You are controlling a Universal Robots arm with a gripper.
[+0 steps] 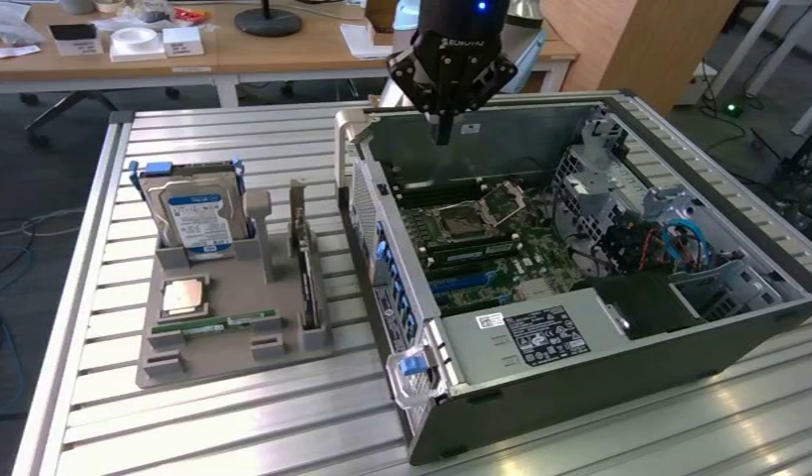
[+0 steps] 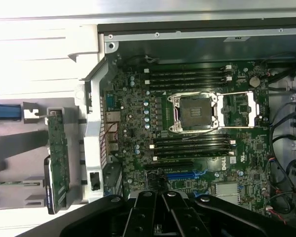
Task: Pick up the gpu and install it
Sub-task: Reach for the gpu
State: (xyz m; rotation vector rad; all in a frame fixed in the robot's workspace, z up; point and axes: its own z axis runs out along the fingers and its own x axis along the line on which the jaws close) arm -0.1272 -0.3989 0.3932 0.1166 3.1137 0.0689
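Observation:
The gpu (image 1: pixel 306 270) stands on its long edge in a slot of the grey parts holder (image 1: pixel 214 359), at the exterior view's left of the open computer case (image 1: pixel 723 342). In the wrist view the gpu (image 2: pixel 57 159) appears as a thin green board seen edge-on, beside the case's rear wall. My gripper (image 1: pixel 441 131) hangs above the far end of the case, over the motherboard (image 1: pixel 492 233), well apart from the gpu. Its fingers (image 2: pixel 173 211) are pressed together with nothing between them.
The holder also carries a silver hard drive (image 1: pixel 196 213), a processor chip (image 1: pixel 182 296) and a memory stick (image 1: pixel 220 322). The motherboard has an open processor socket (image 2: pixel 195 111), black memory slots and a blue card slot (image 2: pixel 186 175). Cables (image 1: pixel 663 243) fill the case's right side.

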